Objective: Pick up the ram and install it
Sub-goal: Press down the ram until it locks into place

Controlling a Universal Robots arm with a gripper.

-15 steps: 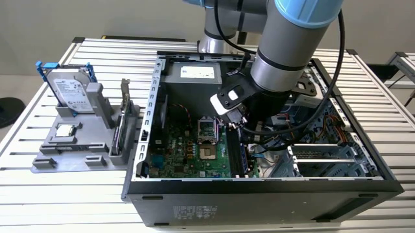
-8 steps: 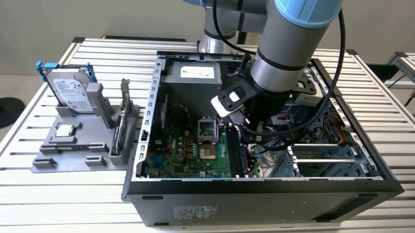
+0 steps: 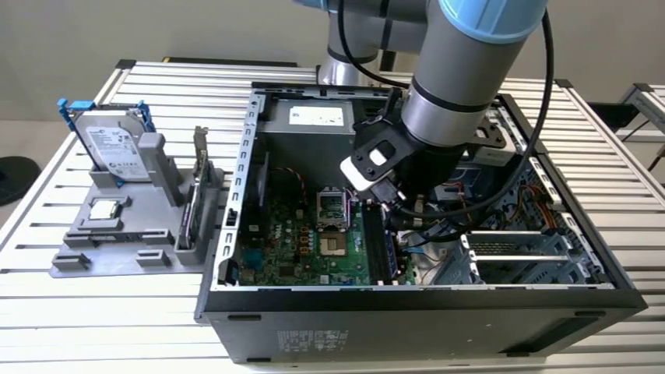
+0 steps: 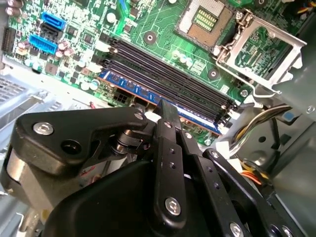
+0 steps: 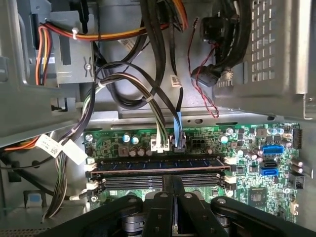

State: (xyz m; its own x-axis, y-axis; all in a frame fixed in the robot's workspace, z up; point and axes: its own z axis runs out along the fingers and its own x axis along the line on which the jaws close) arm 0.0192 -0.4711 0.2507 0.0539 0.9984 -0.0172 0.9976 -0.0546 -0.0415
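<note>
The ram [image 5: 158, 163] is a long blue stick lying along the outermost memory slot of the green motherboard [image 5: 247, 197], between white end clips. It also shows as a blue strip [image 4: 143, 94] in the second wrist view and on edge [image 3: 390, 253] in the exterior view. My gripper [image 5: 173, 178] reaches down into the open computer case [image 3: 416, 300]. Its black fingers [image 4: 168, 111] are pressed together, with the tips at the middle of the ram's top edge. I cannot tell whether they touch it. Nothing is held between them.
Bundled cables [image 5: 148, 94] and a drive cage crowd the case beside the memory slots. The open CPU socket [image 4: 205, 19] lies on the slots' other side. On the exterior view's left, a grey fixture [image 3: 114, 253] holds a hard drive [image 3: 109, 144] and an expansion card [image 3: 198, 195].
</note>
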